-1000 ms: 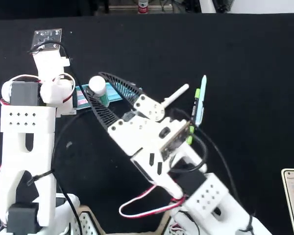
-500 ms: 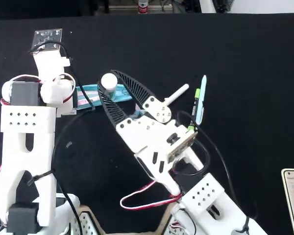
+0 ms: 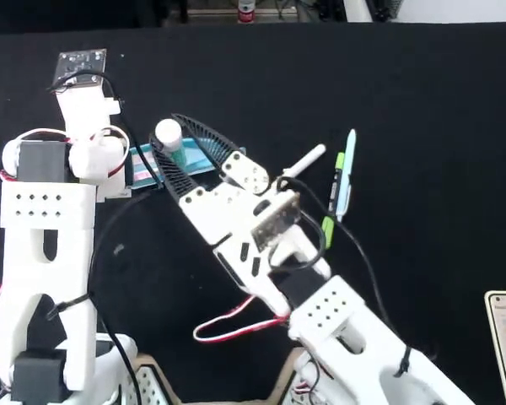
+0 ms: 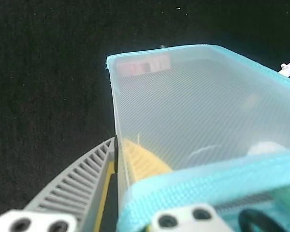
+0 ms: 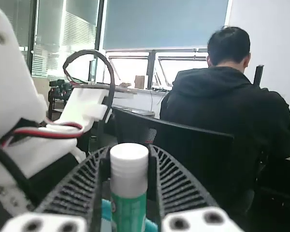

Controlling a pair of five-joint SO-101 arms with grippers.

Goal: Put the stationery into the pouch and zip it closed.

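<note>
Right tool (image 3: 164, 135) slides back toward the tabletop's left edge, clamped on the glue stick (image 5: 129, 169) over the pouch (image 4: 193, 111); left tool (image 4: 118, 159) pinches the pouch's rim.

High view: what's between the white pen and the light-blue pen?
A green-and-black pen, lying close beside the light-blue pen; bare black table separates it from the white pen. Shows in the high view.
</note>
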